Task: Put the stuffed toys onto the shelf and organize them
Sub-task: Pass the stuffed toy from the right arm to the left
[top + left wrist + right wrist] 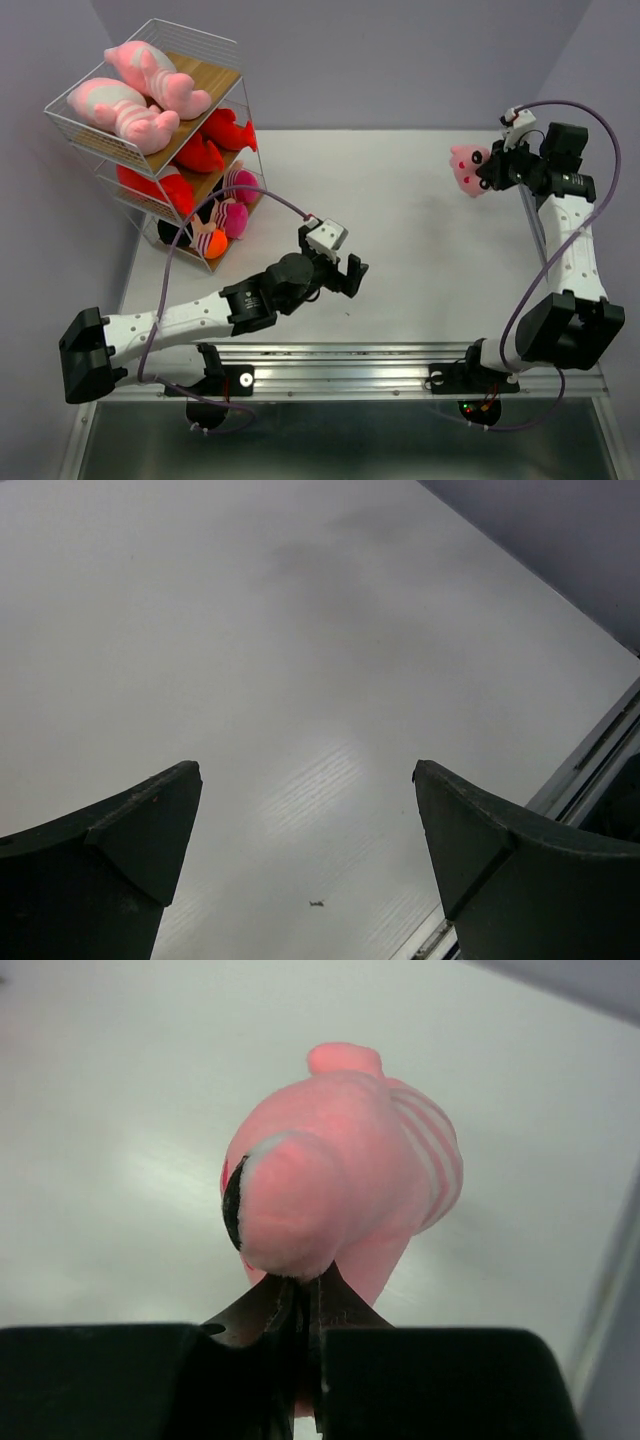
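Most toys (140,95) sit on the shelf (62,118); your right hand (490,166) grips the one remaining pink toy (467,169) at the bench's (400,230) far right, while your left hand (344,272) gapes empty.

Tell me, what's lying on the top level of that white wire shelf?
A pink striped plush animal and a second one lie side by side on its top wooden board. The board hides part of the red plush toys below.
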`<state>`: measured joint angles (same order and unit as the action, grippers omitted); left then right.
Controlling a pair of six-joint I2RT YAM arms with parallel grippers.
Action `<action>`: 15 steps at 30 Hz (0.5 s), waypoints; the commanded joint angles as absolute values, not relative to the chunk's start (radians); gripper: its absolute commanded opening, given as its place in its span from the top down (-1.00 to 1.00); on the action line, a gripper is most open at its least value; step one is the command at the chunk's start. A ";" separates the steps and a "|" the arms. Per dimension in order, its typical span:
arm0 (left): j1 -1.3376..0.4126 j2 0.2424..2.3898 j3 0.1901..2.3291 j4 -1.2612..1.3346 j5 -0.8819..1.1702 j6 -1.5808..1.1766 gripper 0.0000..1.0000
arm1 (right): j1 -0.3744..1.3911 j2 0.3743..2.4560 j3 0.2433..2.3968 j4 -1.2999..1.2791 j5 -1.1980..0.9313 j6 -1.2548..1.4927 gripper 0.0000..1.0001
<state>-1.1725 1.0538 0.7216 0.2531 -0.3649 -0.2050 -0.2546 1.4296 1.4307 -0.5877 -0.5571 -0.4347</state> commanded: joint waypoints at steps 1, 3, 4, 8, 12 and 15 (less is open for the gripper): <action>-1.181 1.110 0.799 0.405 -0.336 -0.077 -0.98 | -0.255 1.333 1.362 -0.645 -0.962 -0.053 0.99; -1.181 1.146 0.825 0.410 -0.337 -0.055 -0.98 | -0.255 1.318 1.350 -0.634 -1.055 -0.002 0.99; -1.181 1.152 0.831 0.410 -0.350 -0.045 -0.98 | -0.255 1.319 1.368 -0.673 -1.093 0.009 0.99; -1.181 1.140 0.851 0.411 -0.360 -0.006 -0.98 | -0.207 1.348 1.509 -0.996 -1.088 -0.402 0.99; -1.181 1.124 0.877 0.382 -0.315 0.080 -0.98 | -0.161 1.359 1.555 -1.260 -0.990 -0.750 0.99; -1.180 1.153 0.942 0.344 -0.221 0.144 -0.98 | -0.106 1.344 1.537 -1.368 -0.930 -0.929 0.99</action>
<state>-1.1728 1.1675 0.8421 0.3286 -0.3141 0.0330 -0.1612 1.3663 1.5158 -1.1278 -0.9760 -0.6174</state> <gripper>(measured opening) 0.986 0.066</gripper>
